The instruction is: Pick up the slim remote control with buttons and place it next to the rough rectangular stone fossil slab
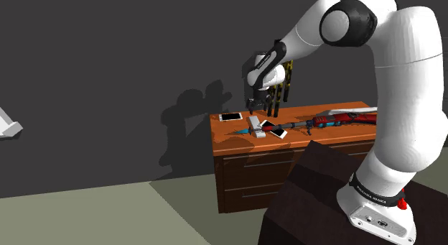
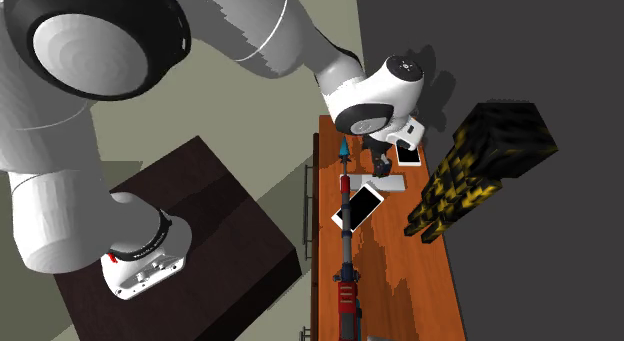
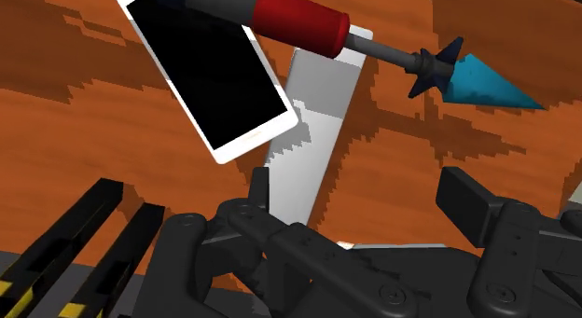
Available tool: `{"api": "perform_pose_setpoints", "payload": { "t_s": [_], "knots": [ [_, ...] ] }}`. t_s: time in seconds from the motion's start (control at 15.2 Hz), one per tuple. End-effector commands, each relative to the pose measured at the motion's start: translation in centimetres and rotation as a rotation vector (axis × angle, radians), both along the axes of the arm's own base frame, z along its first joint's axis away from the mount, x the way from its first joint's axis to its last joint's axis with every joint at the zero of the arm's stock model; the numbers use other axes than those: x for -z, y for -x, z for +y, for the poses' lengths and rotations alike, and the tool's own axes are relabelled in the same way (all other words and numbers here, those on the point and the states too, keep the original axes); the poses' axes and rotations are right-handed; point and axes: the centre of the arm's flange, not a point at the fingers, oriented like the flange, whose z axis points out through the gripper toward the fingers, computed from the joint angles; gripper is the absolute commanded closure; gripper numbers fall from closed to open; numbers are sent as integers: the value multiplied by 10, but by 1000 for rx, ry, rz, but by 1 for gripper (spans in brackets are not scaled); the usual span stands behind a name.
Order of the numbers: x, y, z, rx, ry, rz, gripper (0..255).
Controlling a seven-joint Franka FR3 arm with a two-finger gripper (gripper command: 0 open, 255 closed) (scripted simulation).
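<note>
Orange-brown grained desk; white phone, black screen; grey remote; spear red-gripped, teal-tipped; black-and-yellow speckled block; black claw.

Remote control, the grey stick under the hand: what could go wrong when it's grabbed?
The remote sits off-centre in the open hand, so closing might nudge it askew rather than clasp it squarely. The white phone seems to overlap its edge, and the red-and-blue spear crosses over its far end. Lifting could drag or tip them.

The scene was dim, the wall dark. The arm cast a jagged shadow just behind the cabinet's lit top.
</note>
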Motion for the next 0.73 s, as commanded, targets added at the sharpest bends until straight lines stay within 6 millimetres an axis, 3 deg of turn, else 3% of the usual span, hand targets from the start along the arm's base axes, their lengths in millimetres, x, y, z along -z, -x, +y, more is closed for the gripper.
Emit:
{"api": "perform_pose_setpoints", "payload": {
  "t_s": [0.0,0.4,0.66],
  "knots": [
    [21,-10,-10,19,-1,3,0],
    [83,-37,-48,72,-5,11,0],
    [104,-37,-48,72,-5,11,0]
  ]
}}
